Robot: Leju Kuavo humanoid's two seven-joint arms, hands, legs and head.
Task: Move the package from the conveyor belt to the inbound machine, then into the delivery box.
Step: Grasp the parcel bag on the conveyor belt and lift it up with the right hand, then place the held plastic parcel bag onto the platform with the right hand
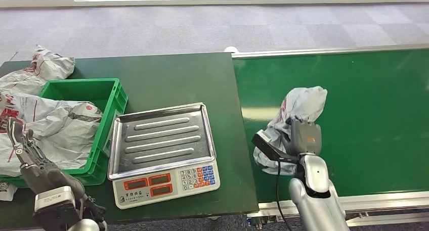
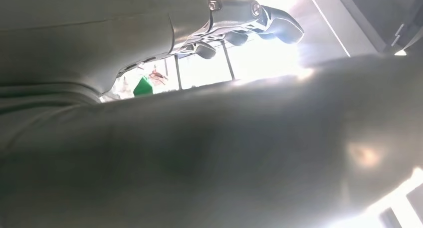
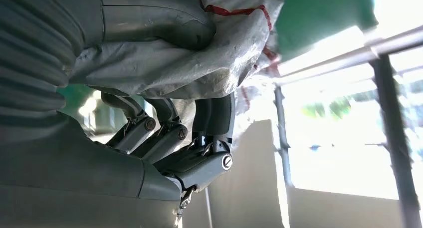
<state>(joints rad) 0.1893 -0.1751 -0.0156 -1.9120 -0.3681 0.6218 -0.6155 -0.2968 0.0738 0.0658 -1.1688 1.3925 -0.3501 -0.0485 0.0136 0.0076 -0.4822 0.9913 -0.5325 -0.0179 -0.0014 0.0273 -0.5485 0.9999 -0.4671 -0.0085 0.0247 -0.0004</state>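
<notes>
A crumpled grey plastic package with red print lies on the green conveyor belt, near its left end. My right hand grips it from the near side. In the right wrist view the thumb presses on the grey package and the dark fingers curl under it. The inbound machine is a scale with a steel tray and a keypad, standing on the dark green table to the left of the belt. My left hand hovers at the near left with its fingers apart, holding nothing.
A green crate left of the scale holds several grey packages, and more are heaped behind it. The belt's metal rail runs along its near edge. Grey carpet lies beyond the table.
</notes>
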